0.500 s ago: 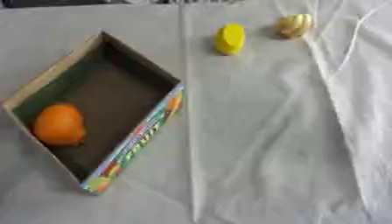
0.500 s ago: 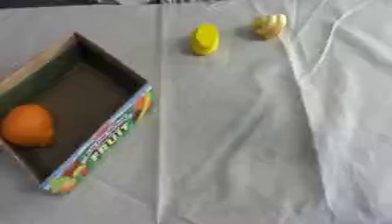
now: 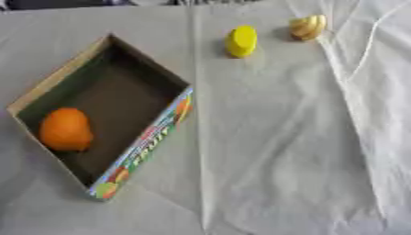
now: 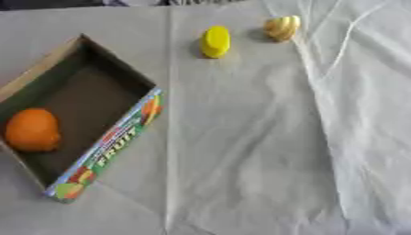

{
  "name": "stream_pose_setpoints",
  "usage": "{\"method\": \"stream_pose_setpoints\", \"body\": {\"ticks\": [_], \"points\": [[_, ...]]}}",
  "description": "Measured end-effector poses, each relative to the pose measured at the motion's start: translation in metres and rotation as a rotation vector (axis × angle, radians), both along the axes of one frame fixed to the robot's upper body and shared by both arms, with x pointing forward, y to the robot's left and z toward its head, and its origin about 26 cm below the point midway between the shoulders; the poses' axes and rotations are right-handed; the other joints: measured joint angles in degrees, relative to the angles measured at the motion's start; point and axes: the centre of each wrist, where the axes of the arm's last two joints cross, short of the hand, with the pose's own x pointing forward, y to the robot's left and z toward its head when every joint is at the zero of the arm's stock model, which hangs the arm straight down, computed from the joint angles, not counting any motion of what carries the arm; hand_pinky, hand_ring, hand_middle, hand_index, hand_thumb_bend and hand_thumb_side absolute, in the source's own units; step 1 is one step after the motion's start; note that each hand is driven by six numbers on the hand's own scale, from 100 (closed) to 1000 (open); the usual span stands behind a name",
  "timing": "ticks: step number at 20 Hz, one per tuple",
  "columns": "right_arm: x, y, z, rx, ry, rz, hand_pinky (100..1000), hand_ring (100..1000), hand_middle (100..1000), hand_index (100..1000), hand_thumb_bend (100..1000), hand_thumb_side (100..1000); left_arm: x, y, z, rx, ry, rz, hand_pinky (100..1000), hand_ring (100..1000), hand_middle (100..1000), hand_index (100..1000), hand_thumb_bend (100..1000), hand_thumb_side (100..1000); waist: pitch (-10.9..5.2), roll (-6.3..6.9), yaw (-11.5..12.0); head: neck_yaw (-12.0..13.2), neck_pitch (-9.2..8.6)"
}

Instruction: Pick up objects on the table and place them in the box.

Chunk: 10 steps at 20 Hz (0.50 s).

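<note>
A box (image 3: 56, 85) is sitting on the left side of the table (image 3: 273, 151), turned at a slant. It is open on top. Its long side is showing bright fruit pictures and letters. An orange (image 3: 64, 129) is lying inside the box, near its low left wall.

Two more things are waiting far back on the table, well apart from the box. One is a yellow thing (image 3: 241, 41), smooth and oval. Just to its right, not touching it, is a pale ridged thing (image 3: 308, 26), tan and yellow. I cannot tell what either one really is.

A white cloth (image 4: 241, 160) is covering the table. It is showing long folds, and it is wrinkling up more on the right side.

No robot hand is showing in either view, so I cannot tell if the fingers are spread, pressed together or pinching anything.
</note>
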Motion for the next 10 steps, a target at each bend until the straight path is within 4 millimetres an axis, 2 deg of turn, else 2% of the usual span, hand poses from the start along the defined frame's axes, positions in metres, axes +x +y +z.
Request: {"method": "stream_pose_setpoints", "body": {"ticks": [5,6,7,10], "points": [[0.009,0.006,0.026,-0.03,0.003,-0.001,869,1000,698,856,100,395,0.0,0.0,0.0,0.001,0.004,0.001,813,790,749,875,172,373,-0.5,-0.33,0.21,0.26,0.02],[0.012,0.008,0.035,-0.033,0.011,-0.007,871,1000,699,857,100,452,0.0,0.0,0.0,0.002,0.006,0.0,813,790,749,875,174,372,-0.66,-0.35,0.29,0.22,0.03],[0.015,0.01,0.045,-0.034,0.02,-0.017,872,1000,700,857,100,468,0.0,0.0,0.0,0.003,0.007,-0.001,813,790,749,875,174,371,-0.82,-0.38,0.42,0.13,0.04],[0.03,0.003,0.079,-0.017,0.063,-0.084,876,1000,710,860,100,458,0.0,-0.001,-0.001,0.007,0.012,-0.005,813,790,749,874,170,372,-1.43,-0.72,0.96,-0.38,0.35]]}}
